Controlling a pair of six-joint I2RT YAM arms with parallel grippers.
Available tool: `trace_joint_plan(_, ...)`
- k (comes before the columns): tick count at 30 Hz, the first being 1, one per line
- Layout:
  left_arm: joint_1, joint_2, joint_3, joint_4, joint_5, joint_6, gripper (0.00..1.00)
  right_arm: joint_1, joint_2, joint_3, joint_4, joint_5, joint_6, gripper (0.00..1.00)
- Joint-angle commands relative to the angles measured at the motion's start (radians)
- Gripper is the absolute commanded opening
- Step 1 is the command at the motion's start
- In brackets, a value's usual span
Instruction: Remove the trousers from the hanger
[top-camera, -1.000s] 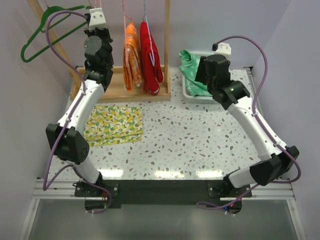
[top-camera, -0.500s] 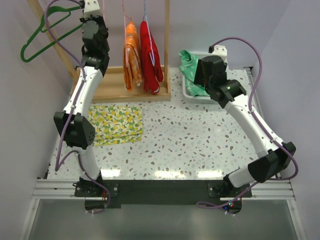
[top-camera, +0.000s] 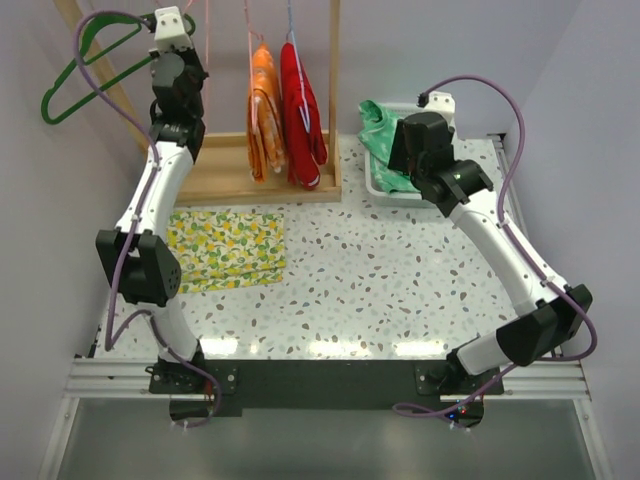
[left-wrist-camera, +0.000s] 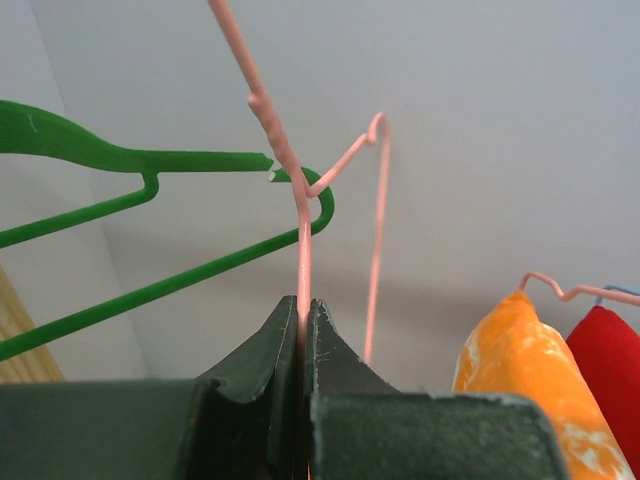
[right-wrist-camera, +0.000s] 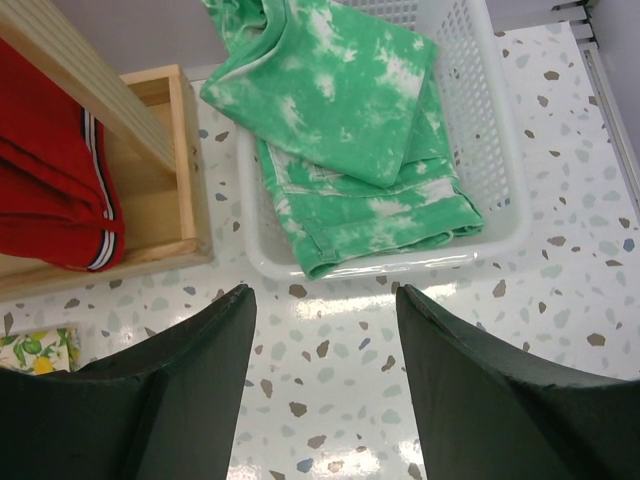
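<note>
Green trousers (right-wrist-camera: 350, 130) just beyond wide right end effector (right-wrist-camera: 322, 292); left end effector (left-wrist-camera: 303, 305) tight on pink hanger (left-wrist-camera: 303, 255).

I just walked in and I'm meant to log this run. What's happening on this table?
The left pincer is shut on a thin pink wire up by the rack, and the bare green hanger has its curved end beside that wire. The right pincer is open above the table, just in front of the white basket, where the green trousers lie. The orange trousers and the red trousers hang on the rack, not yet removed.
</note>
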Motion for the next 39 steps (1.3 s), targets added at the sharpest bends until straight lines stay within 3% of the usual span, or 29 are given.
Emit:
trace_joint_plan(1,-0.001,-0.092,-0.122,-0.052,-0.005,-0.042,0.0,0.001,-0.051,-0.018,-0.001,-0.002,0.02,0.62)
trace_joint_plan(3,-0.001,-0.126,-0.191,-0.041,-0.017,-0.053,0.02,0.001,-0.058,-0.028,-0.001,-0.005,0.021,0.62)
trace_joint_plan(4,-0.001,-0.171,-0.218,-0.032,-0.035,-0.054,0.2,0.001,-0.059,-0.029,-0.002,-0.009,0.023,0.62)
trace_joint_plan(5,-0.003,-0.198,-0.251,-0.021,-0.04,-0.059,0.3,0.001,-0.062,-0.032,-0.005,-0.011,0.026,0.62)
trace_joint_plan(7,-0.003,-0.276,-0.347,0.017,-0.046,-0.064,0.48,0.001,-0.062,-0.041,-0.007,-0.022,0.032,0.61)
trace_joint_plan(9,-0.006,-0.328,-0.416,0.032,-0.04,-0.071,0.55,0.001,-0.062,-0.049,-0.015,-0.028,0.041,0.61)
trace_joint_plan(25,-0.085,-0.709,-0.518,-0.09,0.096,-0.102,0.59,0.012,-0.094,-0.098,-0.047,-0.06,0.075,0.59)
trace_joint_plan(34,-0.098,-0.566,-0.303,-0.254,0.339,-0.131,0.57,0.017,-0.127,-0.098,-0.065,-0.059,0.072,0.59)
trace_joint_plan(39,-0.119,-0.441,-0.161,-0.304,0.376,-0.137,0.56,0.017,-0.148,-0.115,-0.062,-0.051,0.073,0.59)
